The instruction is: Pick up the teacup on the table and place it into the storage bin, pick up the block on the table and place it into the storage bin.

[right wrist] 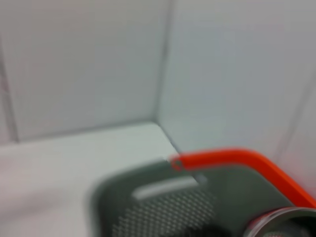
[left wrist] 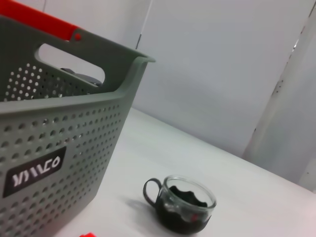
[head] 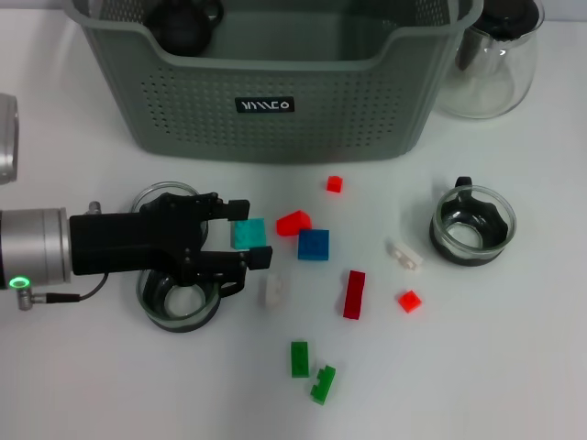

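Both grippers at work: the left gripper (head: 246,238), fingers apart, straddles the teal block (head: 248,233) on the table (head: 514,367), above two glass cups; a third teacup (head: 472,225) sits well right. The storage bin (head: 275,110) stands behind, one dark cup inside; right gripper not seen.

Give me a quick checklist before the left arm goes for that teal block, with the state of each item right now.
1. Left gripper open: ok, its fingers stand apart.
2. Teal block between those fingers: ok in the head view; contact cannot tell.
3. Neighbours clear of the grasp: not ok, a red block and a blue block lie close beside it.
4. Teacups under the left arm: not ok, two glass teacups sit right beneath it.
5. Storage bin open on top: ok, with one dark item already inside.
6. Right gripper out of the way: cannot tell; it is not in view.
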Action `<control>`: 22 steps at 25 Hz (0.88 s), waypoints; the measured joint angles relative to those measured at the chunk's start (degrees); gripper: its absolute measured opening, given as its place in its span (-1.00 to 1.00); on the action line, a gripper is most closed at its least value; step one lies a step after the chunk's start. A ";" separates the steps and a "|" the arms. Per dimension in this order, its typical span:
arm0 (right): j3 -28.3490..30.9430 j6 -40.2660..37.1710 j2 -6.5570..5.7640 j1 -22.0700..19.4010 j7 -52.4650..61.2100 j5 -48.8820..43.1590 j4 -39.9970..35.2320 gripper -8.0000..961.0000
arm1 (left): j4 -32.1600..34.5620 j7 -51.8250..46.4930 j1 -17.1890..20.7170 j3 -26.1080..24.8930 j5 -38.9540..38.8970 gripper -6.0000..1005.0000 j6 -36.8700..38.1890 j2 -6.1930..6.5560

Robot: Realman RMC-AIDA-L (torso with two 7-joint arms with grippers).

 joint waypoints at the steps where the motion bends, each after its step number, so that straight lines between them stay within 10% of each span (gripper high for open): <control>1: -0.80 2.73 0.04 1.23 -0.28 -1.67 3.56 -0.87 | 0.00 0.00 -0.09 -0.02 -0.08 0.65 0.18 -0.03; 9: -7.04 22.99 2.16 7.91 -1.18 -10.20 22.91 -0.83 | -0.13 -0.02 -0.89 -0.08 -0.24 0.65 1.11 -0.14; 22: -16.65 40.23 5.70 8.09 -1.21 -14.00 32.20 -0.76 | -0.23 -0.07 -1.16 -0.36 -0.32 0.65 1.12 -0.20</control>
